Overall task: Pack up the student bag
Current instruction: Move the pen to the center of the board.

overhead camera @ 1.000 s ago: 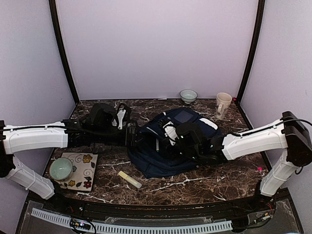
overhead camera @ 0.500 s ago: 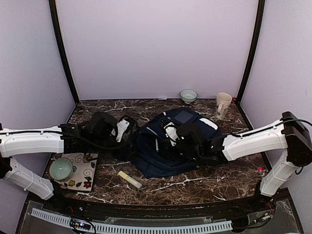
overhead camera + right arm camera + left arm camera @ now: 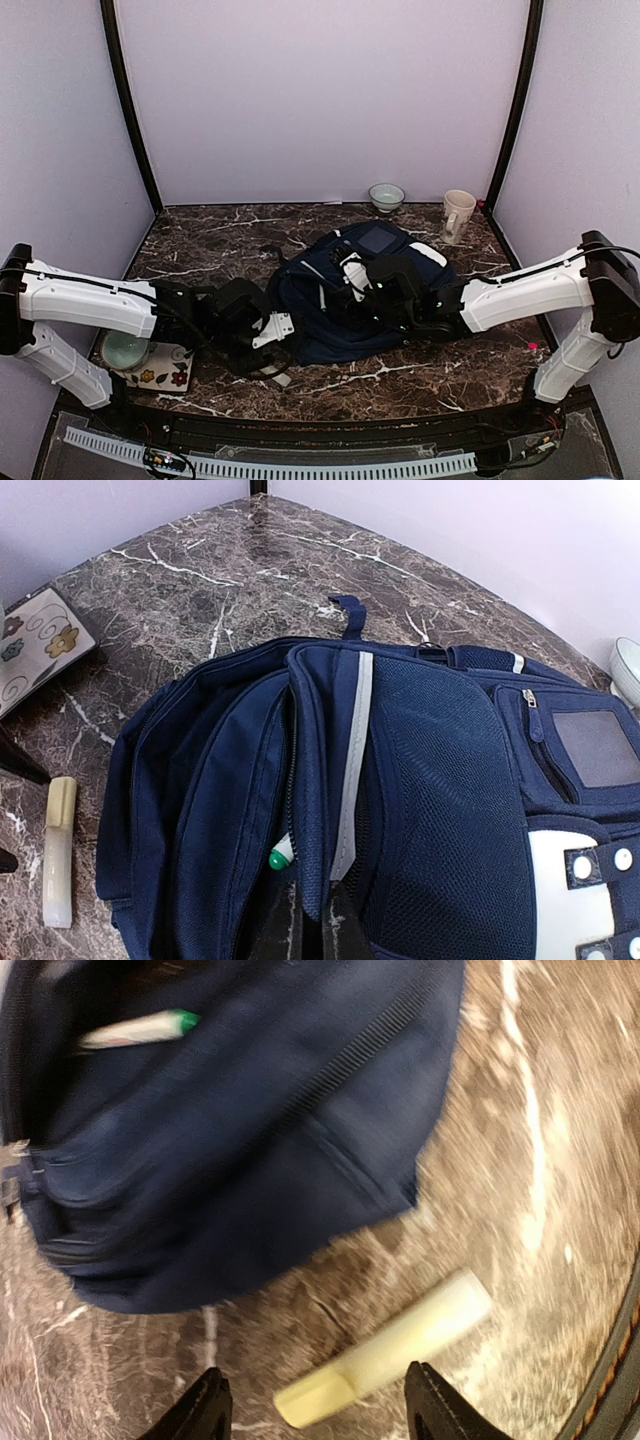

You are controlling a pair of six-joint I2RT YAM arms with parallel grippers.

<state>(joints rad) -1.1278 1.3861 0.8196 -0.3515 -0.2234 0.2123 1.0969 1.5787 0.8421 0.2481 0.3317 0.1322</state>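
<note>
The navy blue student bag [image 3: 335, 335] lies in the middle of the table with its front pocket held open. It also shows in the right wrist view [image 3: 440, 780] and the left wrist view [image 3: 230, 1130]. My right gripper [image 3: 358, 283] [image 3: 318, 912] is shut on the edge of the pocket flap. A green-capped marker [image 3: 281, 854] [image 3: 140, 1028] sticks out of the pocket. My left gripper [image 3: 272, 345] [image 3: 316, 1400] is open, just above a pale yellow marker [image 3: 390, 1355] lying on the table in front of the bag; the marker also shows at the left of the right wrist view [image 3: 58, 850].
A floral tile [image 3: 172, 368] with a green bowl [image 3: 124, 347] sits at the front left. A small bowl [image 3: 386, 196] and a white mug [image 3: 458, 212] stand at the back right. A small pink object [image 3: 533, 345] lies near the right arm's base.
My left arm has swung from the bag's back-left side toward the front and now hovers over the yellow marker. The right gripper still holds the bag's flap.
</note>
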